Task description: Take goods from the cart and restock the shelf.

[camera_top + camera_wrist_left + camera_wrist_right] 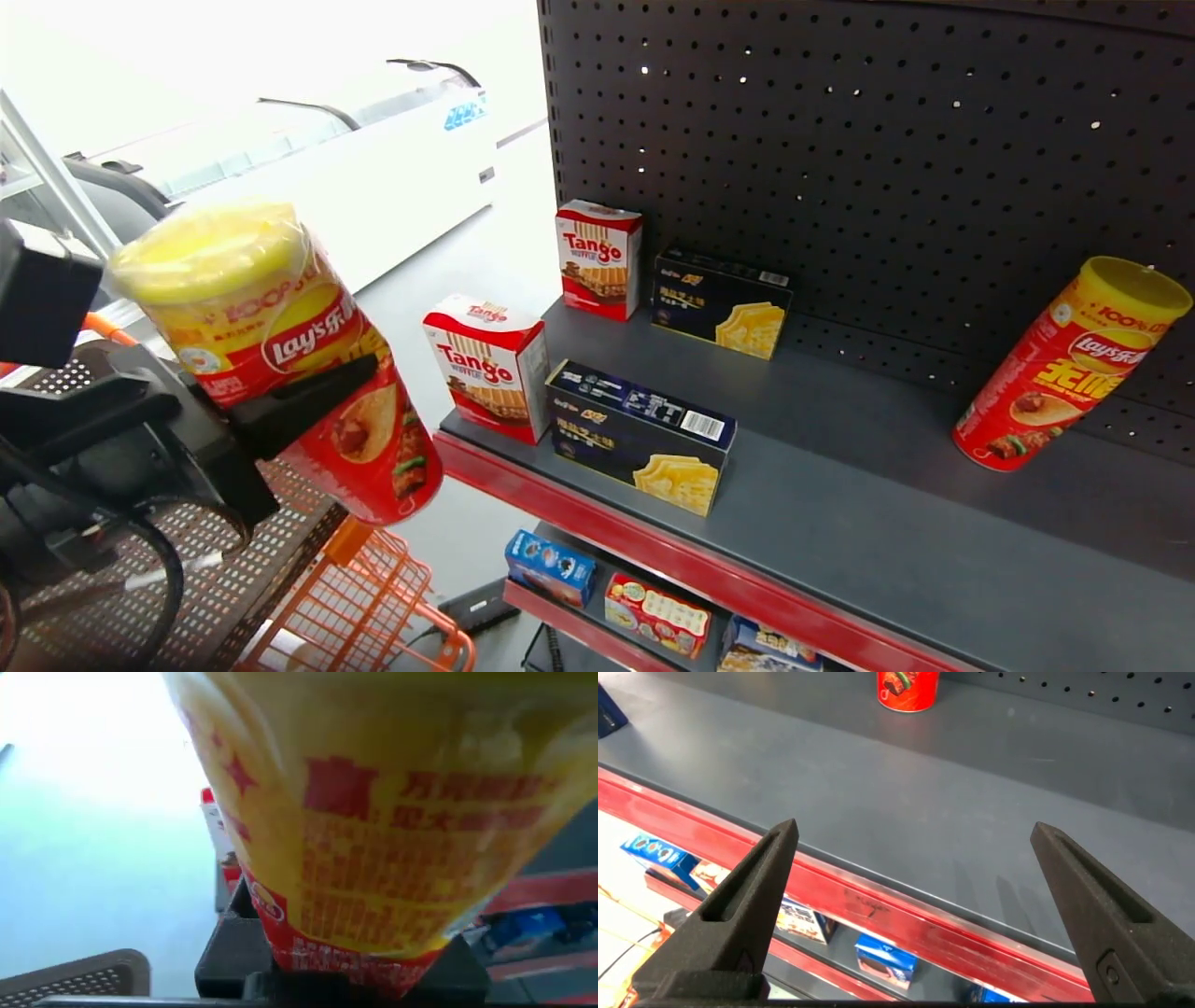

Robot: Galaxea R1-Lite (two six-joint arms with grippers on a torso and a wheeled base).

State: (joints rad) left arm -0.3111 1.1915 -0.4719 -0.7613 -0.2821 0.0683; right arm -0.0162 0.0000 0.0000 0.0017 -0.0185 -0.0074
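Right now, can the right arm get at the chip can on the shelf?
Probably yes: the right gripper is open and faces the chip can across bare shelf, nothing between.

Pincer [348, 969] grips yellow-red can [392, 831], probably chips.

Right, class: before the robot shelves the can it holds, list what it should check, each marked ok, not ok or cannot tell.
1. Left gripper shut on held can: ok.
2. Held can upright: not ok, tilted.
3. Bare shelf between front dark box and shelved can: ok.
4. Right gripper open, empty: ok.
5. Shelved can standing straight: not ok, leans toward pegboard.
6. Goods left in cart: cannot tell.
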